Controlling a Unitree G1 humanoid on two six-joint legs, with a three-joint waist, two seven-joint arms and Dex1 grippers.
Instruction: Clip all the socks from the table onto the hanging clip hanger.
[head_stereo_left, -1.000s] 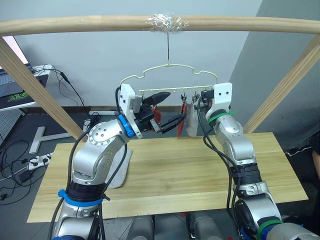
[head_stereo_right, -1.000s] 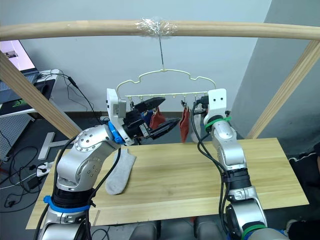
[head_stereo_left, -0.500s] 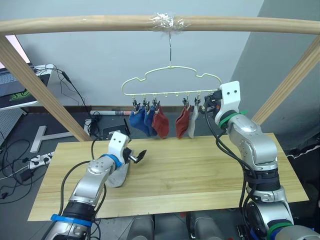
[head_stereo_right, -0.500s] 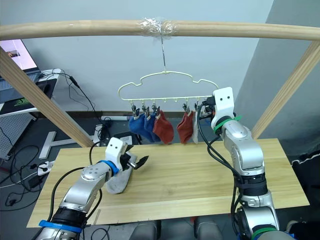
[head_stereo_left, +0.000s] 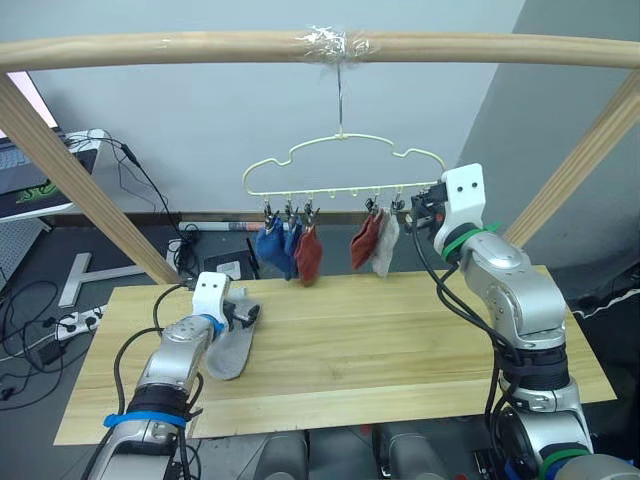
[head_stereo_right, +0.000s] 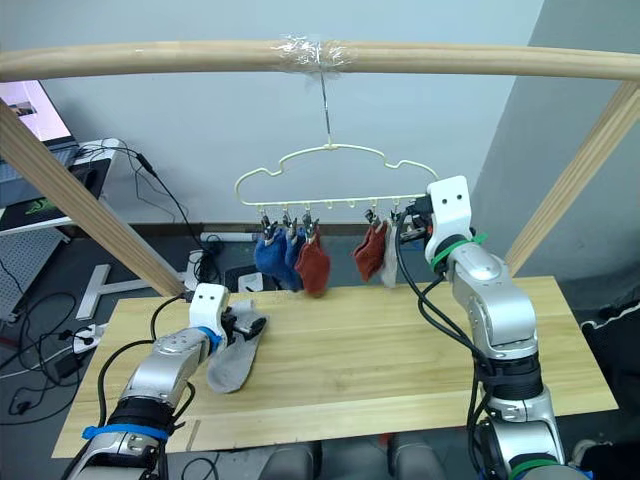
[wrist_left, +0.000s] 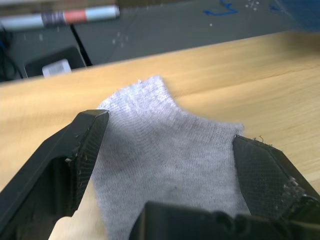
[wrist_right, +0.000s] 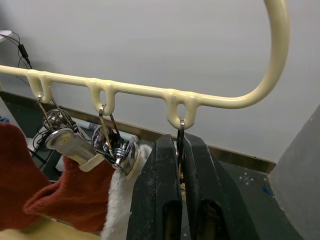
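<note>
Your left gripper (wrist_left: 165, 165) has come down from near the hanger to the long light wood table (head_stereo_left: 400, 340), and its two black fingers now sit wide apart, one on each side of the soft light grey sock (wrist_left: 165, 150) lying flat there. The socks up on the hanger have swung a little too.

Five socks already hang from the thin pale yellow-green clip hanger (head_stereo_left: 340, 150): two blue, two rust red and one grey. This grey one on the table looks like the last.

Your right gripper (wrist_right: 181, 185) is up at the end of the hanger bar, with its fingers pressed together on the last little metal clip (wrist_right: 180, 142).

To do this step well, push your left fingers down until they touch the wood, then close them near the sock's open edge so you get a good bunch of cloth. Lift slowly, since soft cloth can slip out. Keep your right gripper steady so the hanger does not swing away. Bring the sock's edge up into the clip's mouth.
</note>
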